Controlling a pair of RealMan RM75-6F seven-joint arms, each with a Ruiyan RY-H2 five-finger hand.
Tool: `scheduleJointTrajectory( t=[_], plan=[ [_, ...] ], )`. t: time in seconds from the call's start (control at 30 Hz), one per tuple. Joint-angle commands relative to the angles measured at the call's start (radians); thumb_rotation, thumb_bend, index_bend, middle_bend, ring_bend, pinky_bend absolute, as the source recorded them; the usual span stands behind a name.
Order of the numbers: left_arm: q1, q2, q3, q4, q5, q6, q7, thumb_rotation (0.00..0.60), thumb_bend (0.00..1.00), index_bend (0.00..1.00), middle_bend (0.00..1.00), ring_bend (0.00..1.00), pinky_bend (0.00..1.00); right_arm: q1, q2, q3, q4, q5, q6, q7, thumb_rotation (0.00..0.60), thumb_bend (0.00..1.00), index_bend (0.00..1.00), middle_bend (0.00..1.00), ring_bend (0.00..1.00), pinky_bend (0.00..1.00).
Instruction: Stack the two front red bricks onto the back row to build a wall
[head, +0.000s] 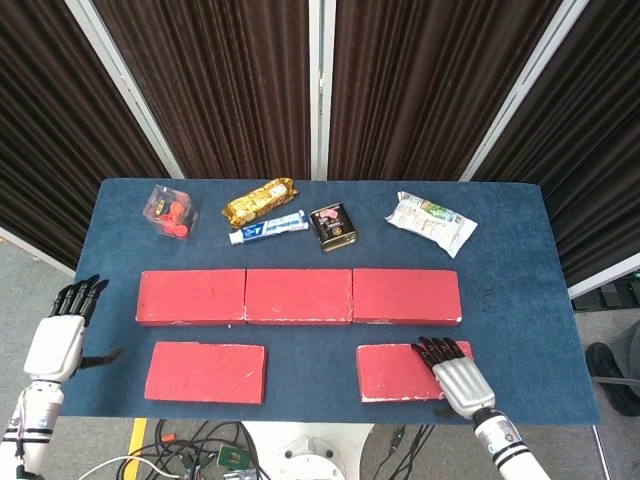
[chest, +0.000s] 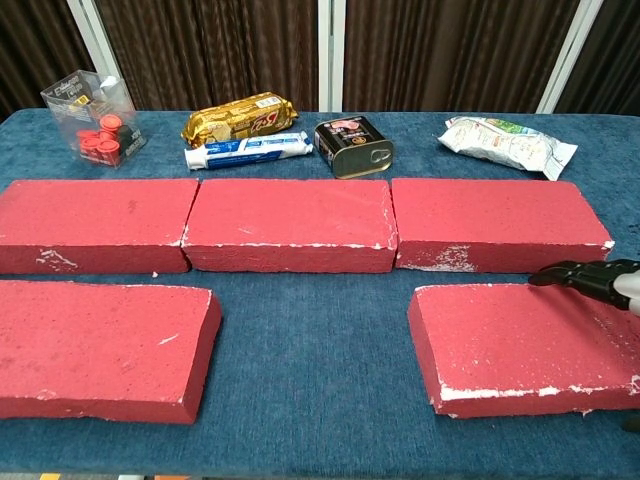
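Three red bricks form the back row: left (head: 190, 297), middle (head: 298, 296), right (head: 406, 296). Nearer me lie the front left brick (head: 205, 372) (chest: 100, 345) and the front right brick (head: 400, 370) (chest: 520, 345), both flat on the blue table (head: 510, 290). My right hand (head: 455, 375) hovers over the right end of the front right brick with its fingers stretched out and apart, holding nothing. In the chest view its fingers and the edge of the hand show at the right edge. My left hand (head: 60, 335) hangs open beyond the table's left edge, level with the front left brick.
Along the back of the table stand a clear box of red caps (head: 170, 212), a gold packet (head: 258, 201), a toothpaste tube (head: 268, 227), a black tin (head: 332, 226) and a white snack bag (head: 431, 221). A gap of blue cloth separates the two front bricks.
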Motion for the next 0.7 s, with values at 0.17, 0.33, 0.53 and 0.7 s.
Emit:
scheduleJointTrajectory(
  t=[0.17,0.33,0.53,0.7],
  plan=[
    [0.003,0.003,-0.002,0.008,0.001,0.005,-0.015,0.600,0.07,0.06,0.00,0.00,0.02,0.013,-0.018,0.009,0.004,0.004,0.013,0.017,0.600,0.00,0.00,0.00,0.00,0.00],
    [0.003,0.006,-0.001,0.013,-0.002,-0.002,-0.023,0.600,0.07,0.06,0.00,0.00,0.02,0.033,-0.030,0.024,0.012,0.052,-0.004,0.013,0.600,0.00,0.00,0.00,0.00,0.00],
    [0.005,0.016,0.002,0.010,-0.003,-0.007,-0.035,0.600,0.07,0.06,0.00,0.00,0.02,0.059,-0.049,0.031,0.022,0.092,-0.032,0.021,0.600,0.00,0.00,0.00,0.00,0.00],
    [0.008,0.021,0.001,0.011,-0.003,-0.003,-0.042,0.600,0.06,0.06,0.00,0.00,0.02,0.074,-0.060,0.032,0.030,0.106,-0.038,0.023,0.600,0.00,0.00,0.00,0.00,0.00]
  ],
)
